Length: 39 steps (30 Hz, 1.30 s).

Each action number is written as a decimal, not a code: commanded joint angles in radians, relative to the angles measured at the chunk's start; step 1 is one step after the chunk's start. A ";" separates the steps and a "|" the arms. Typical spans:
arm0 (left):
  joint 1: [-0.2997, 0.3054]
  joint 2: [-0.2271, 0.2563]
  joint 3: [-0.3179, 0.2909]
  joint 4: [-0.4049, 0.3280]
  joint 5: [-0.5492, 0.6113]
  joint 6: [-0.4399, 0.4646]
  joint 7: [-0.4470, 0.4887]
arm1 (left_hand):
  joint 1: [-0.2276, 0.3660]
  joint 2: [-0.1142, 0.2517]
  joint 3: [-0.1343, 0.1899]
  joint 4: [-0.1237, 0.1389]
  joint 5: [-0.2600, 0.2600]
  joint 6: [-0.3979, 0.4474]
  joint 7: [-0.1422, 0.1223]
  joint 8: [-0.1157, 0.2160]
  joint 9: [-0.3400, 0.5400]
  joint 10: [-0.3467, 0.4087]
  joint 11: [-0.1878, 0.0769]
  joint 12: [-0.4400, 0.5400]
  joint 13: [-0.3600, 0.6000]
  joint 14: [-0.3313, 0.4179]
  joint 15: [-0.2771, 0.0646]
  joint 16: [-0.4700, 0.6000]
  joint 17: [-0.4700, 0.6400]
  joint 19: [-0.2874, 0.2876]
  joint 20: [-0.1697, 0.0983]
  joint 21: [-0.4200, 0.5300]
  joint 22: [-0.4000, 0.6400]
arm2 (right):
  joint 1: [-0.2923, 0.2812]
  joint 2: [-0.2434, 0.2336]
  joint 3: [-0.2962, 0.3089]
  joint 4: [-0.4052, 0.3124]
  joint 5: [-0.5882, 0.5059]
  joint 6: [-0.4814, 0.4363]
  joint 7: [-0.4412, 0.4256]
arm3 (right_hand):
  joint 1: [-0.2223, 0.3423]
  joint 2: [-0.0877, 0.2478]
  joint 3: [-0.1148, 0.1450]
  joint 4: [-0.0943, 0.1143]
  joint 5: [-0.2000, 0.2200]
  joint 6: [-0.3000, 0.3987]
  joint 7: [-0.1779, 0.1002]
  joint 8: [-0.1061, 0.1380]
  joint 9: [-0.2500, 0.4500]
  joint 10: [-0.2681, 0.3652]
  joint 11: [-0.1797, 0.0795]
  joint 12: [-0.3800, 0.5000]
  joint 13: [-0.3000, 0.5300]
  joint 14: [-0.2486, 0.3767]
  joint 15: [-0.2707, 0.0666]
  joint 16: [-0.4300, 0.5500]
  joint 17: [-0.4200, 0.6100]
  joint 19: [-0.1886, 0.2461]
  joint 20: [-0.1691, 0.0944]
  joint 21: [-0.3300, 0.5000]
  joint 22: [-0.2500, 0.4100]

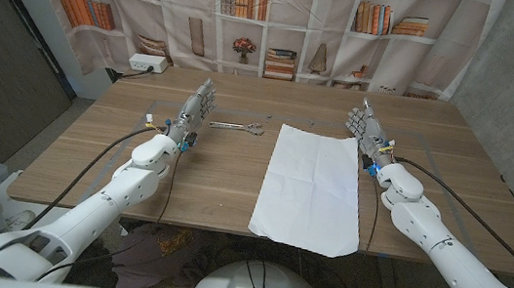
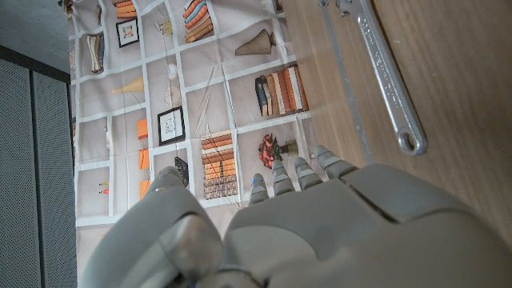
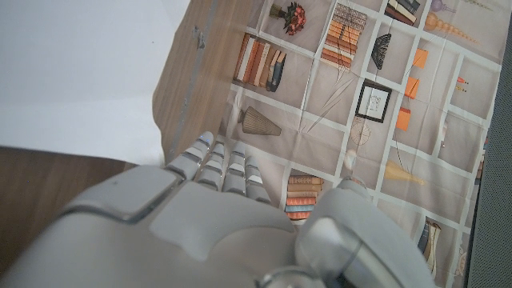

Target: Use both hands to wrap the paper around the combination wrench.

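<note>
A white sheet of paper [image 1: 311, 185] lies flat on the wooden table [image 1: 88, 158], from mid-table to the front edge. It also appears in the right wrist view as the paper [image 3: 80, 72]. A silver combination wrench [image 1: 236, 126] lies on the bare wood to the paper's left, seen close as the wrench [image 2: 388, 76]. My left hand [image 1: 196, 109] stands open just left of the wrench, holding nothing. My right hand [image 1: 367, 130] stands open beside the paper's far right corner, also holding nothing. Their palms show as the left hand [image 2: 320, 232] and the right hand [image 3: 216, 224].
A bookshelf-print curtain [image 1: 253, 16] hangs behind the table's far edge. A white power strip [image 1: 144, 64] sits at the far left corner. Cables [image 1: 103, 160] run along both forearms.
</note>
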 commanded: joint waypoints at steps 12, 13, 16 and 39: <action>0.064 0.035 0.014 -0.140 0.077 0.025 0.108 | 0.009 -0.001 0.002 -0.003 0.001 0.039 0.005 0.015 0.004 0.031 -0.002 0.012 0.005 0.001 -0.022 0.009 0.001 0.007 0.007 0.011 0.001 | -0.083 -0.061 0.037 -0.093 -0.009 0.030 -0.014 | 0.013 0.000 0.003 -0.013 0.004 0.001 0.010 0.006 0.005 -0.009 0.006 -0.001 0.003 -0.031 0.007 -0.012 0.004 -0.016 -0.005 -0.009 0.005; 0.067 0.035 0.013 -0.148 0.079 0.027 0.115 | 0.010 -0.001 0.002 -0.003 0.001 0.041 0.006 0.016 0.004 0.031 -0.003 0.012 0.005 0.001 -0.022 0.009 0.001 0.008 0.007 0.011 0.001 | -0.081 -0.070 0.035 -0.098 -0.024 0.024 -0.023 | 0.013 0.001 0.003 -0.013 0.004 0.001 0.010 0.006 0.005 -0.008 0.006 -0.001 0.003 -0.031 0.008 -0.012 0.004 -0.017 -0.004 -0.009 0.005; 0.075 0.029 0.009 -0.162 0.073 0.025 0.127 | 0.010 -0.001 0.001 -0.004 0.001 0.050 0.009 0.019 0.003 0.038 -0.010 0.014 0.005 0.007 -0.023 0.011 0.001 0.010 0.007 0.012 0.001 | -0.071 -0.083 0.033 -0.095 -0.060 0.019 -0.046 | 0.014 0.001 0.004 -0.014 0.004 0.001 0.010 0.006 0.005 -0.008 0.005 -0.001 0.003 -0.030 0.008 -0.011 0.004 -0.015 -0.002 -0.009 0.005; 0.100 0.187 -0.001 -0.342 0.187 0.155 0.181 | 0.036 0.034 0.017 -0.013 -0.001 0.140 0.029 0.040 0.007 0.120 -0.023 0.037 0.009 0.041 -0.017 0.017 0.003 0.035 0.016 0.019 0.003 | -0.127 -0.141 0.062 -0.225 -0.096 -0.049 -0.131 | 0.023 -0.001 0.007 -0.023 0.002 0.007 0.014 0.007 0.005 0.004 0.009 0.002 0.003 -0.027 0.012 -0.007 0.004 0.000 0.009 -0.003 0.005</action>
